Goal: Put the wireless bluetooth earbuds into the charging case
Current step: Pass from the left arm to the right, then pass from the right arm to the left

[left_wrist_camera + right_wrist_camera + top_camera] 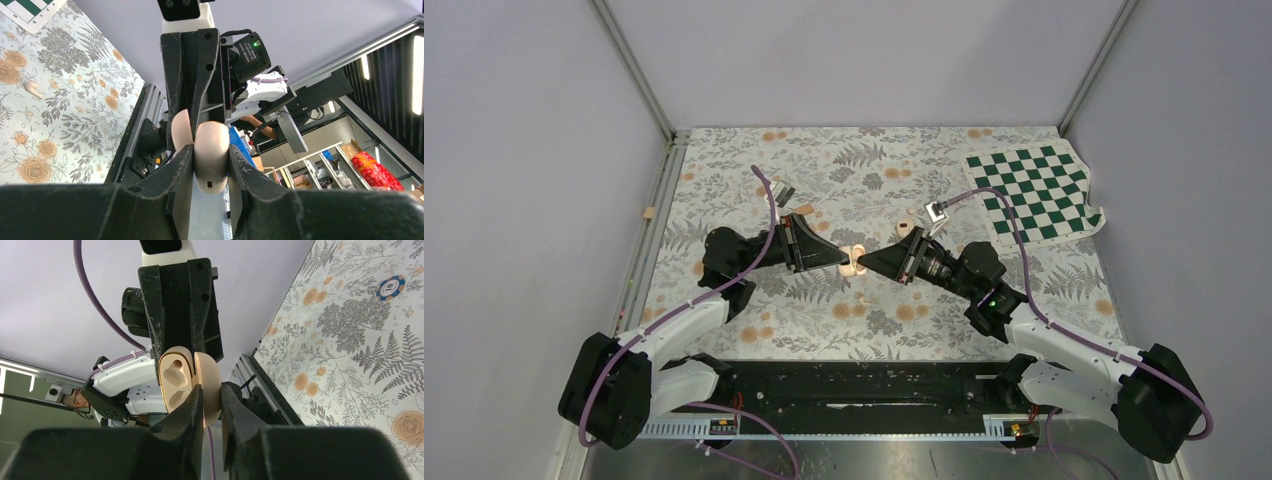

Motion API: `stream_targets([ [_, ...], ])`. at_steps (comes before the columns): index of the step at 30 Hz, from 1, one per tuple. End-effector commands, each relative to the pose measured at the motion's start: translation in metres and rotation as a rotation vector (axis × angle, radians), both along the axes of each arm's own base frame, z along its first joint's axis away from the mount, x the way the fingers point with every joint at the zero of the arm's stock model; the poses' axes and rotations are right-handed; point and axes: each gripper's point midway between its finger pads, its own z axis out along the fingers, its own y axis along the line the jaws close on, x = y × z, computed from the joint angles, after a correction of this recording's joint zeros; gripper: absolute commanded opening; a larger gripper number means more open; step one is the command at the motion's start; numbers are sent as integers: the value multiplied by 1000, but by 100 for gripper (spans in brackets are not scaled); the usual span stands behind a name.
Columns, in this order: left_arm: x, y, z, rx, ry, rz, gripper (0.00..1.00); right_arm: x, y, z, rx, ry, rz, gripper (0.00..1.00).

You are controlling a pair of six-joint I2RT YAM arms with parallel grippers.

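With the right hand [210, 400], pinching one half of the small rounded peach-beige plastic clamshell charging case [175, 382], spread open above the bench; with the left hand [211, 155], clamping the other half. Sockets empty. Beyond, lying on the floral bench [75, 65]: a tiny peach-beige plastic earbud [34, 89]. Seemingly at the opening step. Next: let go with one hand, fetch a bud, keep the case steady.

I'm seeing black left gripper [210, 150] and right gripper [210, 390] crowding the peach plastic clamshell charging case [172, 380] mid-table, floral tablecloth [824, 320] lying open nearside, green-and-white chequered mat [1034, 190] covering far-right corner
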Motion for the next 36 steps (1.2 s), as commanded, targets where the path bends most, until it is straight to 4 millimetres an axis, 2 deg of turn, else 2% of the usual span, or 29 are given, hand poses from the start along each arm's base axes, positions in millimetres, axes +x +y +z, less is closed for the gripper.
stream_targets([
  [1, -6, 2, 11, -34, -84, -14, 0, -1, -2, 16, 43, -44, 0, 12],
  [5, -5, 2, 8, -29, -79, -5, 0, -2, 0, 18, 14, -61, 13, 3],
  [6, -5, 2, 7, -25, -77, -6, 5, -2, 0, 18, 1, -71, 13, 1],
  [8, -6, 2, 7, -20, -81, -11, 32, -3, -1, 19, -40, -98, 15, 0],
  [9, -5, 2, 6, -15, -81, -12, 51, -3, -2, 18, -66, -111, 13, 0],
  [11, -5, 1, 5, 9, -84, -14, 75, -3, -5, 19, -126, -153, 10, 0],
  [12, -4, 2, 5, 24, -90, -9, 93, -3, -7, 18, -164, -174, 7, 0],
  [13, -2, 3, 1, 58, -72, -2, 99, -3, -9, 17, -202, -198, 7, 0],
  [17, 7, 19, 0, 196, -111, 81, 99, -8, -17, 14, -364, -320, 55, 0],
  [21, 11, 38, 11, 329, -198, 158, 99, -29, -16, 8, -487, -448, 254, 0],
  [24, 8, 44, 15, 392, -243, 154, 99, -39, -13, -2, -549, -513, 403, 0],
  [30, 13, 48, 8, 434, -259, 177, 99, -39, -13, -13, -650, -692, 580, 0],
  [36, 7, 42, -7, 451, -181, 69, 78, -39, -9, -5, -661, -769, 694, 0],
])
